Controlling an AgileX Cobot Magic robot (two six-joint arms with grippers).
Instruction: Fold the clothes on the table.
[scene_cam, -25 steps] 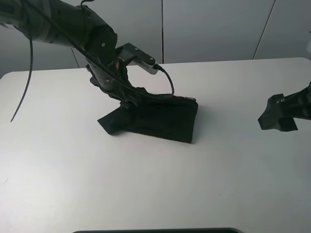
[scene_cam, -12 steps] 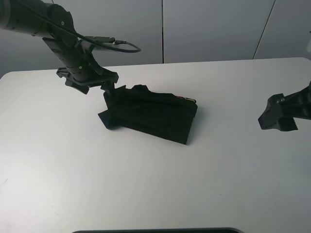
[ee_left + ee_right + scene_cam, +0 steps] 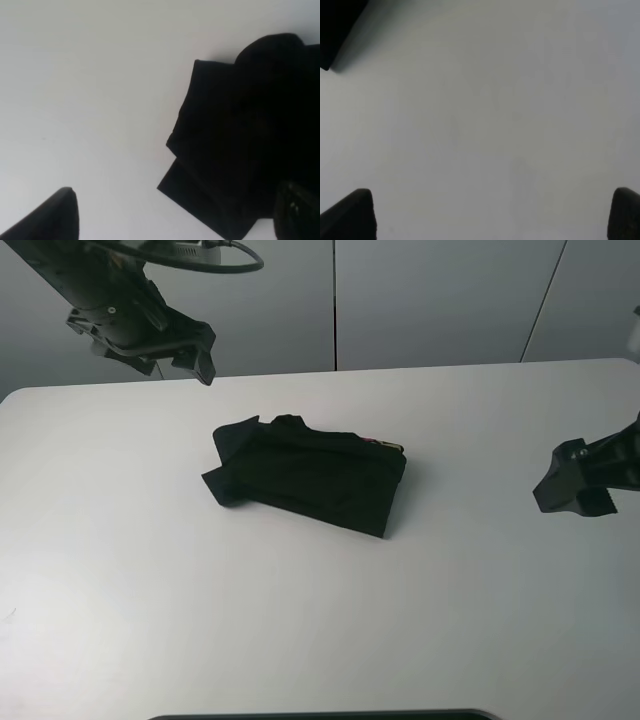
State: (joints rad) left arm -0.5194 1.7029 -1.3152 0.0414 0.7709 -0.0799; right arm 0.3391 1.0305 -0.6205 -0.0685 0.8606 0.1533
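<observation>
Behind the work surface I'm looking at a wall of pale grey panels [image 3: 430, 300], flat and matte, split by thin dark vertical seams [image 3: 334, 305]. One seam on the far right [image 3: 545, 300] runs at a slant. The light is soft and even, throwing only faint shadows. At the very bottom edge I've got a dark strip [image 3: 320, 715], and I can't tell what it is.

One black folded T-shirt [image 3: 310, 480], lying as a single bundle. One white table [image 3: 450, 620]. Two robot grippers: left gripper [image 3: 190, 352] raised near the table's far edge, right gripper [image 3: 570, 488] at the right side. Two grey wall panel seams behind.
</observation>
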